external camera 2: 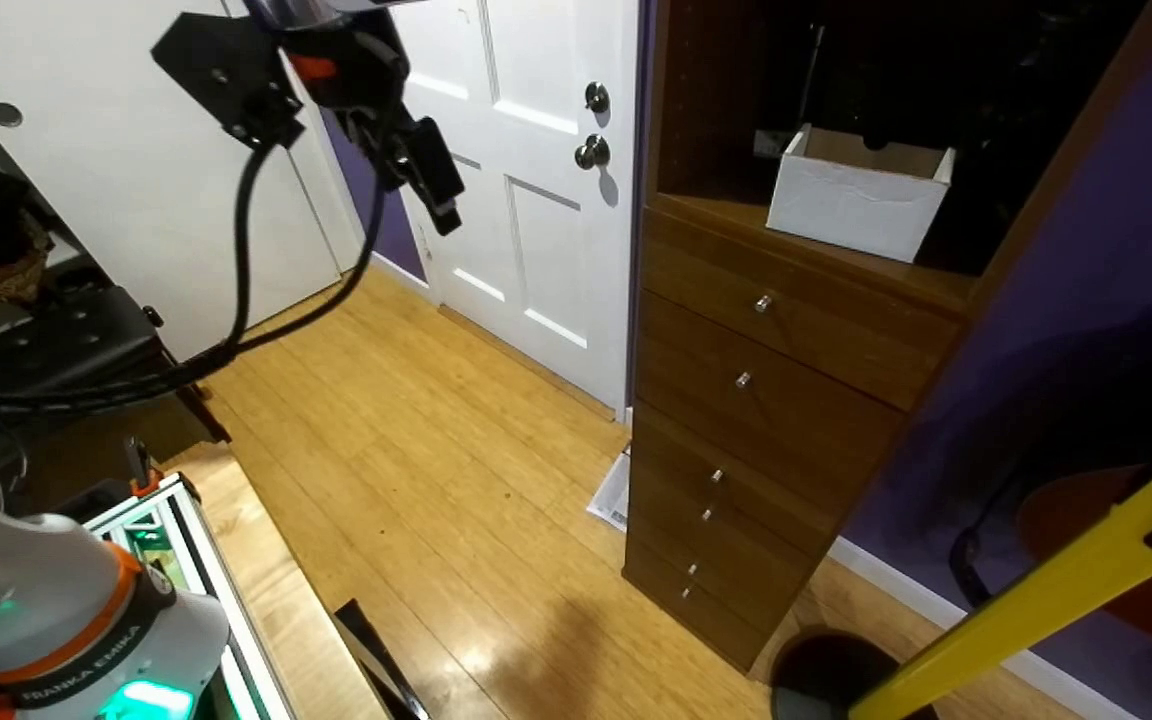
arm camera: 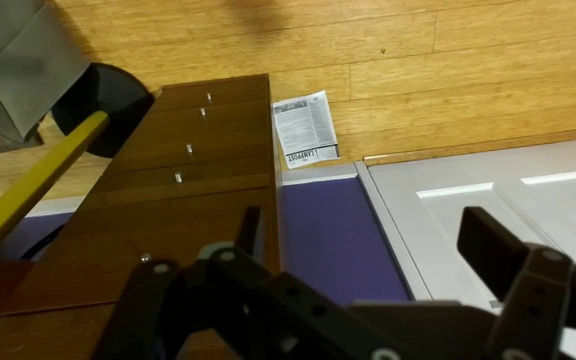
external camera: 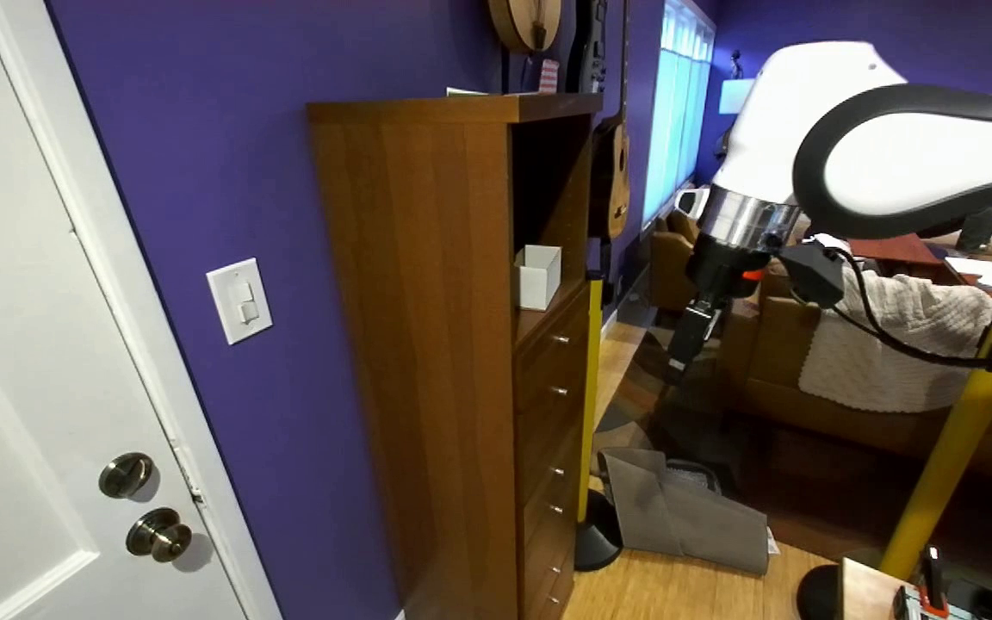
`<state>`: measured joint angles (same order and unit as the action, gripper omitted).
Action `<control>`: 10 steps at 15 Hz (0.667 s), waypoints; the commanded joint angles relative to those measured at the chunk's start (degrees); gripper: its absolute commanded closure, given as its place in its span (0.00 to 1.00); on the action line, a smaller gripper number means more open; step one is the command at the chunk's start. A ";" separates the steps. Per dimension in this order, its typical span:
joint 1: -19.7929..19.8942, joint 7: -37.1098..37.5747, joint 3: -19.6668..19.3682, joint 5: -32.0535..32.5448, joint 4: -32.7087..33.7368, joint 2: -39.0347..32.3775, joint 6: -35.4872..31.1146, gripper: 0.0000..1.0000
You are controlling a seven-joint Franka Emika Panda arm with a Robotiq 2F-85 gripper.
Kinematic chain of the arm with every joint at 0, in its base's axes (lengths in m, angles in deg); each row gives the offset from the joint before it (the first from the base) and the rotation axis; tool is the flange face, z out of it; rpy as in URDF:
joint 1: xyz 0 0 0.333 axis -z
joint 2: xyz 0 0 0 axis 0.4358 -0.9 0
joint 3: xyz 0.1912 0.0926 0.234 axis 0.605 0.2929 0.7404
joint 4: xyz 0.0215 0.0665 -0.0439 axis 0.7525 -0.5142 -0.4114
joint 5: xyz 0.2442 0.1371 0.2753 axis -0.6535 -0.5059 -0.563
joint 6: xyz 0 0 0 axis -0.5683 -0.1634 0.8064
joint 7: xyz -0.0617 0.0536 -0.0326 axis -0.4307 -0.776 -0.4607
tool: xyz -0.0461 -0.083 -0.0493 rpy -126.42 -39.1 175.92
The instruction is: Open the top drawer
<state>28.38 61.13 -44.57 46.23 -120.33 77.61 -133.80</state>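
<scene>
Top drawer [external camera 2: 821, 315]: medium-brown wood, flush with the front of the cabinet [external camera: 436, 344] and thus closed; uppermost of the stack, directly below an open shelf. One small metallic knob [external camera 2: 763, 303] on its face.

Lower drawers [external camera 2: 766, 425]: matching wood, all closed, with five small knobs running down the front.

Claw [arm camera: 363, 235]: released — two dark fingers [arm camera: 490, 250] spread wide in the wrist view. In both exterior views it hangs in the air, tilted downward, apart from the cabinet.

Arm [external camera: 806, 129]: white and black, a dark cable [external camera 2: 241, 250] looping from its wrist.

Box [external camera 2: 856, 210]: white, open-topped, standing on the shelf above the top drawer.

Post [external camera 2: 1046, 590]: yellow, on a round black base [arm camera: 123, 90], just beside the cabinet.

Printed sheet [arm camera: 305, 130]: on the wooden floor [external camera 2: 416, 460], at the opposite side of the cabinet; heading reads "LAMPPOST".

Door [external camera: 31, 344]: white, two metal fittings, set in a purple wall [external camera: 229, 172] bearing a white light switch [external camera: 239, 301].

Desk [external camera 2: 271, 590]: pale wood edge, near the arm's lettered lower part.
</scene>
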 commanded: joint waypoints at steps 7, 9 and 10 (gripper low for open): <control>1.75 -13.86 -7.00 0.93 8.87 -20.55 -13.99 0.00; 2.34 -16.83 -7.83 0.28 11.14 -23.88 -14.88 0.00; 2.63 -18.30 -8.26 -0.43 12.33 -25.43 -14.78 0.00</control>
<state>30.30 47.19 -51.54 46.60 -112.34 57.71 -148.17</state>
